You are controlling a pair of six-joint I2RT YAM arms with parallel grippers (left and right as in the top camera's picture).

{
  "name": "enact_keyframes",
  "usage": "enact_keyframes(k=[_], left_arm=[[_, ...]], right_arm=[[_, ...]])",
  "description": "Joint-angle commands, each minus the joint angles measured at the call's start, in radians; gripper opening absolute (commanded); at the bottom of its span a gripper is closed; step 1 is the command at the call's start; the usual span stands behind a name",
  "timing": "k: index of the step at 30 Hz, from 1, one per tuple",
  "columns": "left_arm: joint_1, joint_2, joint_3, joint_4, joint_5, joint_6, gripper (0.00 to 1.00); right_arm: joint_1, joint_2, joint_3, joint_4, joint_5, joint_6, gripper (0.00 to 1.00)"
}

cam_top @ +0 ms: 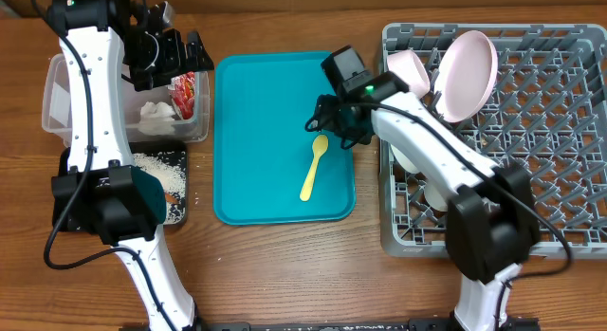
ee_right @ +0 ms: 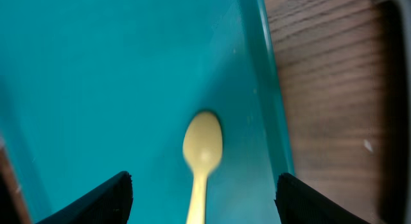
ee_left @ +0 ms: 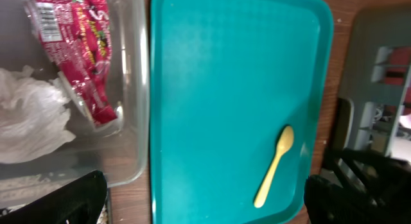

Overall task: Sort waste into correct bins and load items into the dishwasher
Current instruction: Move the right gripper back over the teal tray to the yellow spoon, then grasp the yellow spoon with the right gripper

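A yellow plastic spoon point(cam_top: 314, 167) lies on the teal tray point(cam_top: 266, 132), bowl end up; it also shows in the left wrist view point(ee_left: 275, 165) and the right wrist view point(ee_right: 201, 156). My right gripper point(cam_top: 340, 125) is open just above the spoon's bowl end, fingers either side of it point(ee_right: 203, 201). My left gripper point(cam_top: 180, 58) is open and empty over the clear tub point(cam_top: 55, 108), which holds the red wrapper point(ee_left: 83, 51) and white napkin point(ee_left: 29, 118). The black tray point(cam_top: 178, 210) holds rice. The pinkish plate point(cam_top: 467, 75) and a bowl point(cam_top: 410, 73) stand in the grey rack point(cam_top: 560, 141).
The teal tray lies between the bins on the left and the rack on the right. Bare wooden table point(cam_top: 285, 274) runs along the front. Another white dish point(cam_top: 438, 193) sits low in the rack under my right arm.
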Motion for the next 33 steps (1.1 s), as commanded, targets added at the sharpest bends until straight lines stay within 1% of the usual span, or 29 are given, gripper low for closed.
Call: enact_keyframes(k=[1,13,16,19,21,22,26,30,33], left_arm=[[-0.011,-0.011,0.020,-0.008,-0.050,-0.013,1.00],[-0.031,-0.010,0.019,-0.017,-0.066,-0.013,1.00],[-0.035,-0.010,0.019,-0.018,-0.069,-0.013,1.00],[-0.042,-0.010,0.019,-0.022,-0.069,-0.013,1.00],[-0.046,-0.010,0.019,-0.022,-0.069,-0.013,1.00],[-0.047,-0.010,0.019,-0.022,-0.069,-0.013,1.00],[-0.056,-0.010,0.019,-0.022,-0.069,-0.013,1.00],[-0.066,-0.010,0.019,-0.022,-0.072,-0.013,1.00],[-0.067,-0.010,0.019,-0.022,-0.072,-0.013,1.00]], right_arm=[[0.001,0.069,0.012,0.031,0.021,0.056,0.73],[0.045,0.185,-0.004,0.040,-0.067,0.119,0.68],[0.061,0.203,-0.004,0.040,-0.075,0.130,0.64],[0.069,0.209,-0.004,0.044,-0.084,0.130,0.54],[0.069,0.209,-0.005,0.047,-0.084,0.135,0.44],[0.069,0.209,-0.004,0.047,-0.084,0.138,0.41],[0.069,0.209,-0.005,0.051,-0.084,0.142,0.31],[0.069,0.209,-0.004,0.055,-0.084,0.141,0.17],[0.069,0.209,-0.005,0.056,-0.084,0.141,0.10]])
